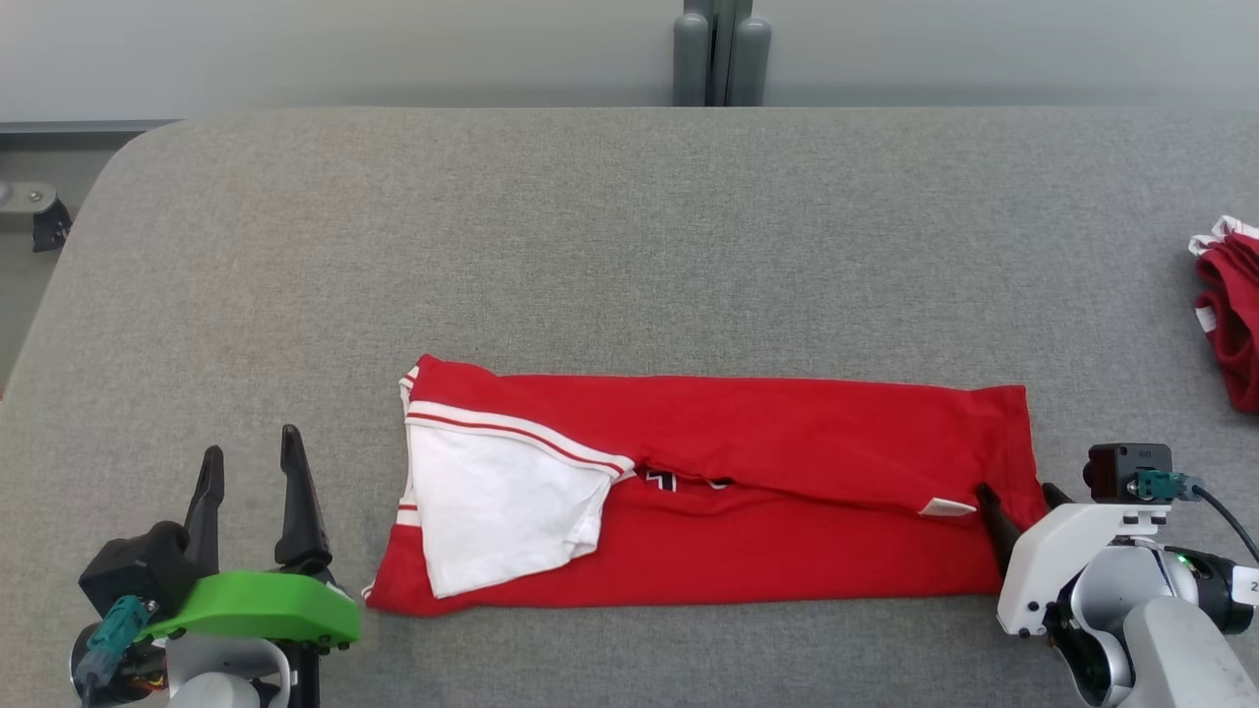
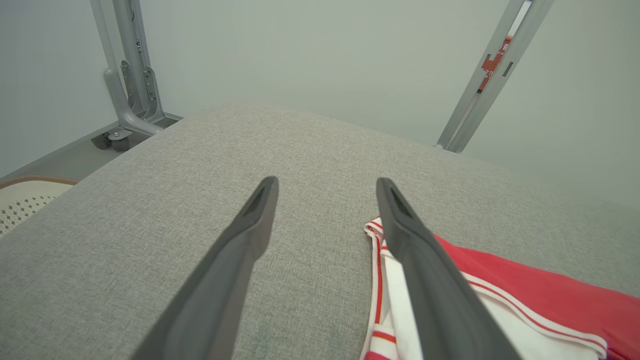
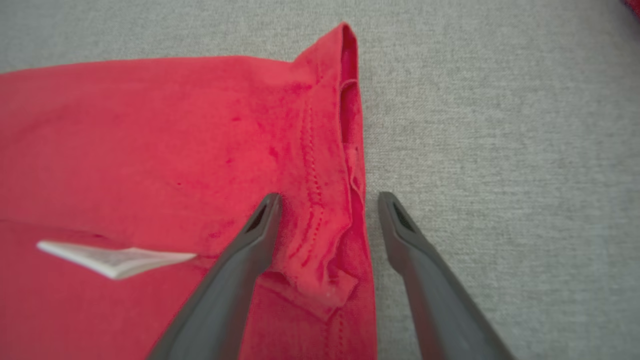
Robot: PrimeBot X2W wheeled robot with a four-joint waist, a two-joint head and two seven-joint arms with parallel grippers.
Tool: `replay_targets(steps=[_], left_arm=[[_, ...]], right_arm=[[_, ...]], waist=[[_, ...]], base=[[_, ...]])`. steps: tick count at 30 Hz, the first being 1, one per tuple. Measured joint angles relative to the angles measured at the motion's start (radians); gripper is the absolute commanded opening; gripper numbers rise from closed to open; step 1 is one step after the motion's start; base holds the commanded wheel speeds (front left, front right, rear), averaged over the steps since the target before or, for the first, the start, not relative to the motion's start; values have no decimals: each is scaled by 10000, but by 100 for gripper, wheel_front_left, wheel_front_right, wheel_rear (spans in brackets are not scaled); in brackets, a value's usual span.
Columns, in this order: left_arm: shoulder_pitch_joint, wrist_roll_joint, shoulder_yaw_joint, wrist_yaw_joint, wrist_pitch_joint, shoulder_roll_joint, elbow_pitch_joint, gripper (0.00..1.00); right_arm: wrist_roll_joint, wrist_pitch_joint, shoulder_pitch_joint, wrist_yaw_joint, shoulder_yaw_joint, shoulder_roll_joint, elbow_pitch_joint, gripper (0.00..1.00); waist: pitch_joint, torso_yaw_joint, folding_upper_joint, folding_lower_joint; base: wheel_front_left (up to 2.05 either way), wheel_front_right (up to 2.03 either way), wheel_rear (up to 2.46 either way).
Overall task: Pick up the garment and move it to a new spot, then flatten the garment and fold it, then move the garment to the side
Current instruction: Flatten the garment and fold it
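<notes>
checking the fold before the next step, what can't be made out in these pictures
1. Print on the garment: head view, just a sliver shows; the folded-over flap covers the rest.
2. Second red garment: head view, cut off by the right edge.
3. White label: right wrist view, blurred, any text unreadable.
4. Striped trim: left wrist view, partly behind a finger of the left tool.
</notes>
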State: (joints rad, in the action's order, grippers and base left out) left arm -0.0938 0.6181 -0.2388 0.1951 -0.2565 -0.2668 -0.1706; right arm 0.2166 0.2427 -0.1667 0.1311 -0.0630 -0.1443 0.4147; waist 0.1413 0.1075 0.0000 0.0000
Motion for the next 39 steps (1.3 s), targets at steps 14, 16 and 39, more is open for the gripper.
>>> replay_targets(steps=[14,16,39], left_arm=[[8,-48,52,-17,-17,63,-48,100],[12,-46,-4,-31,-31,92,-90,100],[-157,-35,-420,-270,-29,437,-629,100]], right_arm=[[477,17,-687,12,136,-77,719,0],[514,-44,-707,10,-69,-257,709,0],[2723,704,638,-6,353,305,-3300,0]], waist=[[-13,-339,0,0],[-16,-475,0,0],[-57,-1337,0,0]], base=[[0,0,0],[0,0,0],[0,0,0]])
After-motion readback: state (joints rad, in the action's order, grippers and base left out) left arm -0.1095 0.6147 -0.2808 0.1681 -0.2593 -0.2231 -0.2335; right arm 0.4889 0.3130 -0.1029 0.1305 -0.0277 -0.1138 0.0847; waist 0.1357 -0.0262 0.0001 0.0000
